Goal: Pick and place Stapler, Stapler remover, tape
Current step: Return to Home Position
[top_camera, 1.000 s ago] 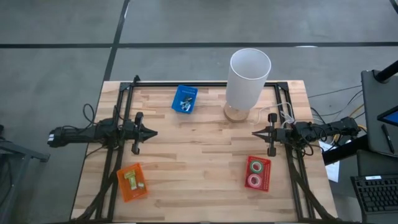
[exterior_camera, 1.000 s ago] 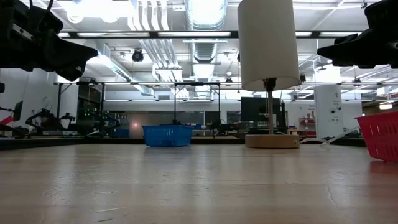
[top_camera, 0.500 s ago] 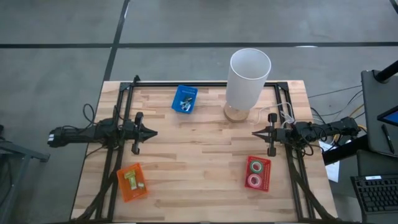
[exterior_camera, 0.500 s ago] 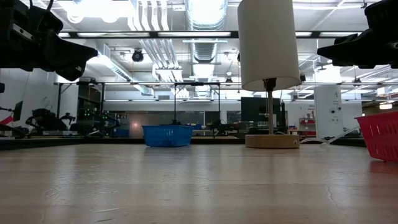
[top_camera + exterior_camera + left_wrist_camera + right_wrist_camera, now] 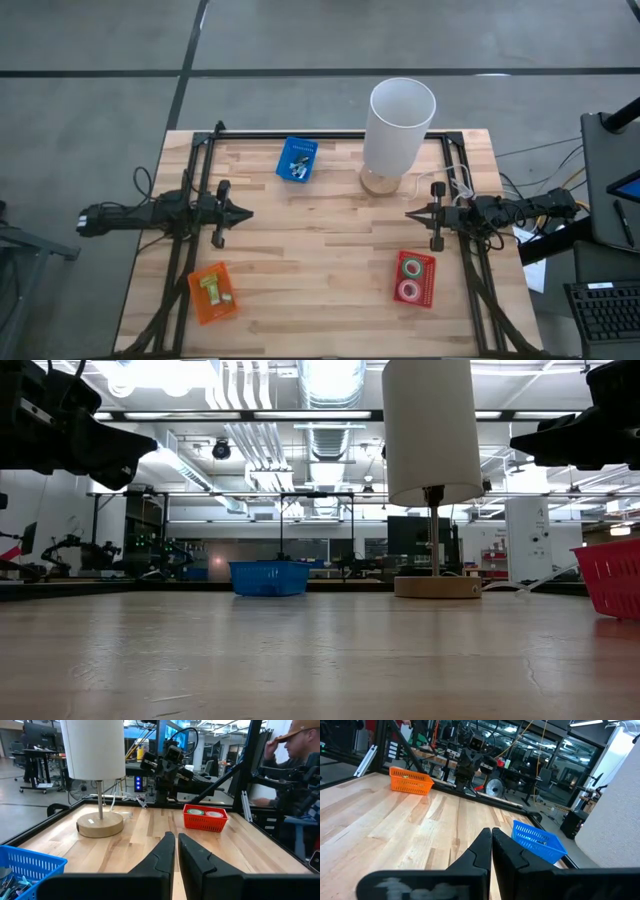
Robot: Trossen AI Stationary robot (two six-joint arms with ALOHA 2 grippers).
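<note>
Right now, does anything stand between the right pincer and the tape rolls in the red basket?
Nothing visible does. The right pincer, shut, hangs above bare wood, and only bare wood lies between it and the tape rolls in the red basket. The lamp stands off that line.

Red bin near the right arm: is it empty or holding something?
Not empty. The high view shows a green tape roll and a pink tape roll lying inside the red bin.
</note>
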